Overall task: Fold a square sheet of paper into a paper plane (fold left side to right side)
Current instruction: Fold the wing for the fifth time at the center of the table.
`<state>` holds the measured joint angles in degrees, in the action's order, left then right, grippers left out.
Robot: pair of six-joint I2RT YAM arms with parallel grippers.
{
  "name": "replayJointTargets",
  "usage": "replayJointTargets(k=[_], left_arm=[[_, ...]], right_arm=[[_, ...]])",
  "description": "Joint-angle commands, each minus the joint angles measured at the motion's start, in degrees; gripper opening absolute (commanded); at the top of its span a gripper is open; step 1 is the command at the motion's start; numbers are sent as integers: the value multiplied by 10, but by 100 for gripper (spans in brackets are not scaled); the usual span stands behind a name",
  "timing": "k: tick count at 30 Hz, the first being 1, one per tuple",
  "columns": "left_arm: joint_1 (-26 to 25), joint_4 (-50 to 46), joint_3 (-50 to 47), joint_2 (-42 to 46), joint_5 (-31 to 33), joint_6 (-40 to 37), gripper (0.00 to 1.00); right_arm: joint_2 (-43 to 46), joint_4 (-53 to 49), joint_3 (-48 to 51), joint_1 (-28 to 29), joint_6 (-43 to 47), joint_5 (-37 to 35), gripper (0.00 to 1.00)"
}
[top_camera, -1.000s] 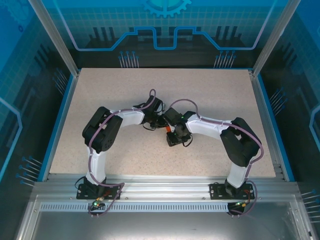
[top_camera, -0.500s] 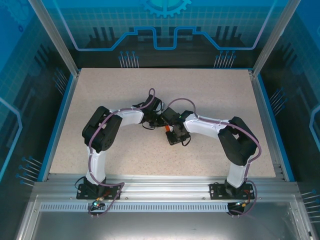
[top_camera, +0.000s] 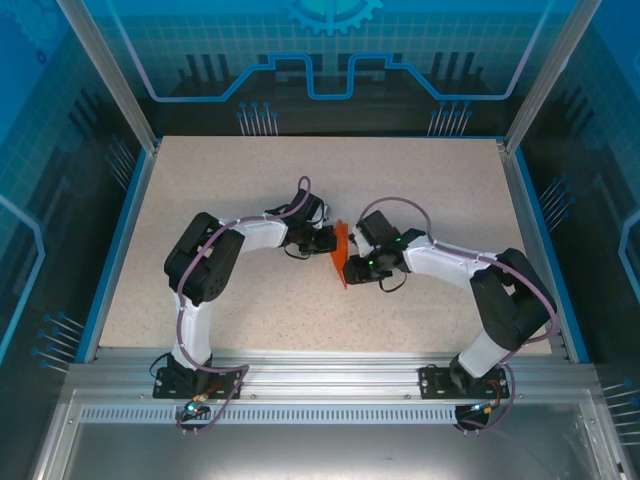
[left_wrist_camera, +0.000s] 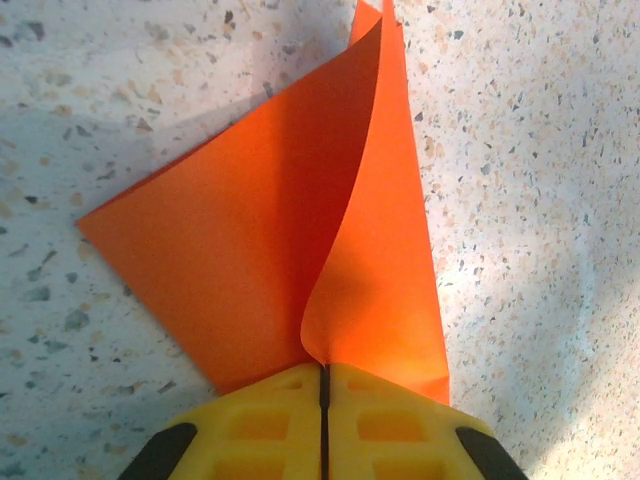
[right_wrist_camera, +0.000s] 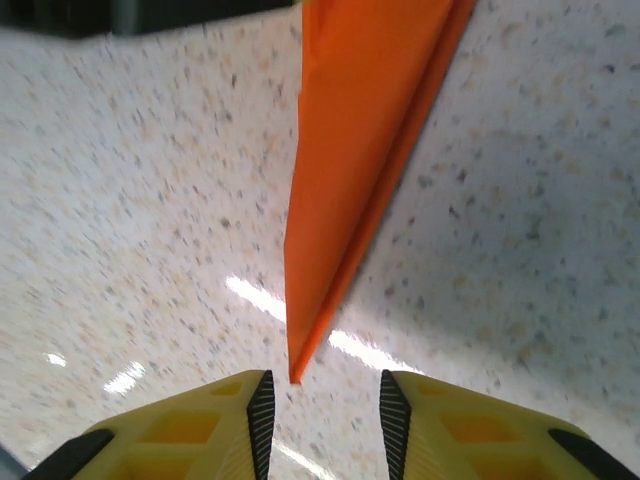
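The orange-red sheet of paper [top_camera: 341, 252] is folded to a long pointed shape and stands up on edge between the two grippers at the table's middle. My left gripper [left_wrist_camera: 323, 378] is shut on its wide end; one flap [left_wrist_camera: 210, 250] lies on the table, the other [left_wrist_camera: 385, 260] curves up from the pinch. From above, the left gripper [top_camera: 327, 241] is just left of the paper. My right gripper [right_wrist_camera: 322, 408] is open, low over the table. The paper's sharp tip [right_wrist_camera: 297, 368] ends just ahead of its gap, touching neither pad. From above, the right gripper [top_camera: 352, 266] is just right of the paper.
The speckled tabletop [top_camera: 420, 190] has free room all round the grippers. Blue rails [top_camera: 527, 240] and clear walls border it. Both arms bend inward and meet near the centre. The left gripper's dark body [right_wrist_camera: 150, 12] sits at the far end of the paper.
The right arm has risen a little and turned and no longer covers the paper, which now stands in plain sight. The left arm has stayed put with its grip.
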<state>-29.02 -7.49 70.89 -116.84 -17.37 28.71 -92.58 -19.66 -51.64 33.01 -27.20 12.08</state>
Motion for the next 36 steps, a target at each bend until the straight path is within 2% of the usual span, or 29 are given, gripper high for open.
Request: replayJointTargets(k=[1,5,10,17,36], left_arm=[[5,-31,1,-10,22,-5,9],[5,-32,1,-10,26,-5,10],[5,-31,2,-10,26,-4,9],[4,-33,5,-13,27,-5,10],[5,-33,5,-16,29,-5,9]], right_arm=[[4,133,49,-41,-38,140,35],[-18,172,49,-50,-58,200,33],[-45,215,59,-48,-90,232,32],[-80,240,55,-43,-115,240,32],[-113,217,40,-34,-121,218,32]])
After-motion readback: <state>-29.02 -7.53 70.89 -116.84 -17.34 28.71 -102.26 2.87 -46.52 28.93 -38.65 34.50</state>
